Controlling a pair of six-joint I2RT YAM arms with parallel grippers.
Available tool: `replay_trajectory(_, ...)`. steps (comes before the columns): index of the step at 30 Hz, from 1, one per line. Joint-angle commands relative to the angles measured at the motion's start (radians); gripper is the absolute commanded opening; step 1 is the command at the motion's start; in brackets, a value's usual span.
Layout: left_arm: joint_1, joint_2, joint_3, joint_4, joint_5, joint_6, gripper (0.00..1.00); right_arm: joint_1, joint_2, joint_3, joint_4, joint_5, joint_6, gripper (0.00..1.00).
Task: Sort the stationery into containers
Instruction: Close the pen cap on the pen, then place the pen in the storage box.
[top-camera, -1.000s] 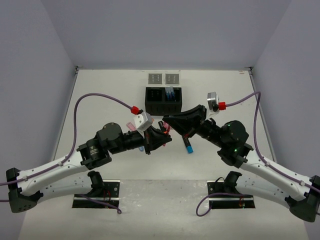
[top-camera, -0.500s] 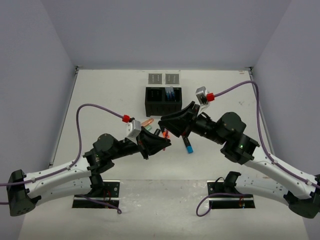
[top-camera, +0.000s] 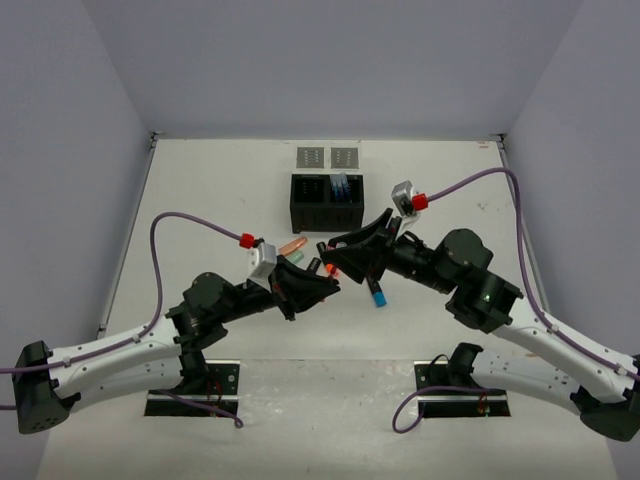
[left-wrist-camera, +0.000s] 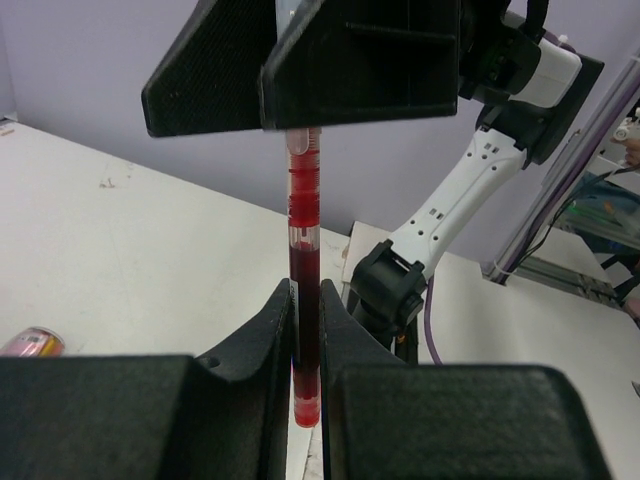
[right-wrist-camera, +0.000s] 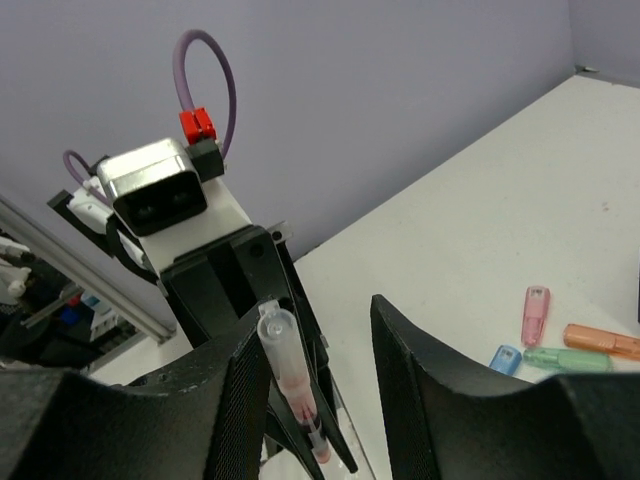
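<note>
- Left gripper (left-wrist-camera: 305, 292) is clamped on the lower part of one red pen (left-wrist-camera: 304, 225). The pen stands upright above the table (top-camera: 200, 200), between the two grippers.
- Right gripper (right-wrist-camera: 320, 322) has its jaws apart around the pen's clear top end. The pen is beside one finger and the other finger is well apart.
- Top view count: one salmon tube (top-camera: 293, 245) lies just left of the pen, and one blue-capped marker (top-camera: 378, 297) lies to its right. Both are on the table.
- Right wrist count: four small items lie close together: short blue item (right-wrist-camera: 505, 357), pink highlighter (right-wrist-camera: 535, 314), green highlighter (right-wrist-camera: 565, 358), orange highlighter (right-wrist-camera: 602, 340).
- Far side: one black box (top-camera: 327, 216) with two compartments has blue pens (top-camera: 341, 186) in the right one; number unclear. Two grey trays (top-camera: 312, 157) sit just behind it, side by side.
- Versus one second ago: the left gripper has turned a little, uncovering more of the salmon tube. The right wrist has shifted left. Marker, box and trays are unmoved.
- Materials: the pen is a thin clear barrel with red inside. The gripper fingers are matte black wedges. The trays are flat squares with dotted bottoms, and the box is rigid and rectangular.
</note>
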Motion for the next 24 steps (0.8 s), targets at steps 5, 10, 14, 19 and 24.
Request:
replay_trajectory(5, -0.007, 0.003, 0.065, 0.064, -0.017, -0.013, 0.0, -0.007, -0.008, -0.069, 0.015, -0.05, -0.047, 0.32)
replay_trajectory(10, -0.006, 0.009, 0.072, 0.066, -0.026, -0.016, 0.0, -0.006, -0.014, -0.09, 0.045, -0.055, -0.042, 0.14)
replay_trajectory(14, -0.007, 0.007, 0.087, 0.038, -0.086, -0.023, 0.0, -0.007, -0.014, -0.09, 0.045, -0.037, -0.042, 0.0)
replay_trajectory(19, -0.006, 0.052, 0.169, -0.226, -0.303, -0.048, 0.95, -0.033, 0.014, -0.066, 0.035, 0.265, -0.093, 0.0)
replay_trajectory(24, -0.005, 0.112, 0.282, -0.674, -0.726, -0.145, 1.0, -0.155, 0.148, 0.009, 0.054, 0.527, -0.165, 0.0)
